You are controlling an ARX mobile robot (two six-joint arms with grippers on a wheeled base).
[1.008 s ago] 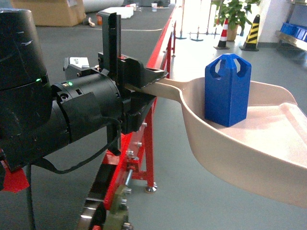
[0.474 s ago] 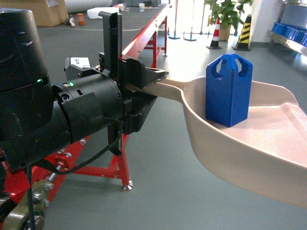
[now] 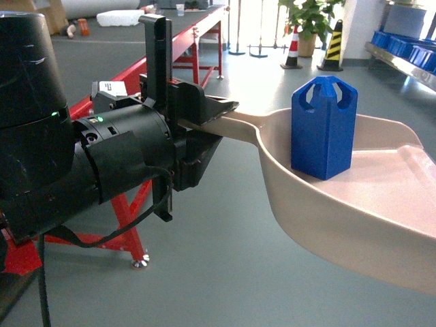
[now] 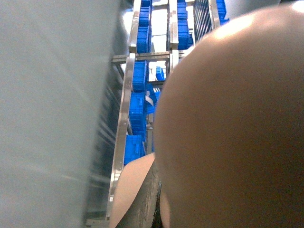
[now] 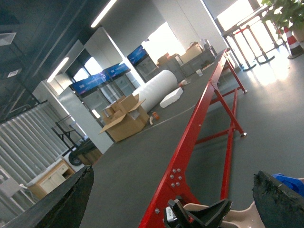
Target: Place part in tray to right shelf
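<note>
The blue part [image 3: 323,129] stands upright in the beige tray [image 3: 313,218], near the tray's handle end. My left gripper [image 3: 219,113] is shut on the tray's flat handle [image 3: 238,122] and holds the tray level in the air. In the left wrist view the tray's underside [image 4: 232,128] fills the right half. My right gripper [image 5: 173,178] is open with nothing between its fingers [image 5: 280,199]; it looks towards the left gripper [image 5: 199,213] and a sliver of the part [image 5: 290,183]. The right shelf [image 3: 409,58], steel with blue crates, is far off at the top right.
A long red-framed table [image 3: 136,82] runs away on the left, its legs on the grey floor below my left arm. Traffic cones [image 3: 333,46] and a potted plant [image 3: 306,17] stand at the back. A steel rack with blue crates [image 4: 135,109] shows past the tray.
The background has slid left in the head view: the red table moved from under the tray to the left, and the shelf came further in. Tray, part and left gripper keep their places.
</note>
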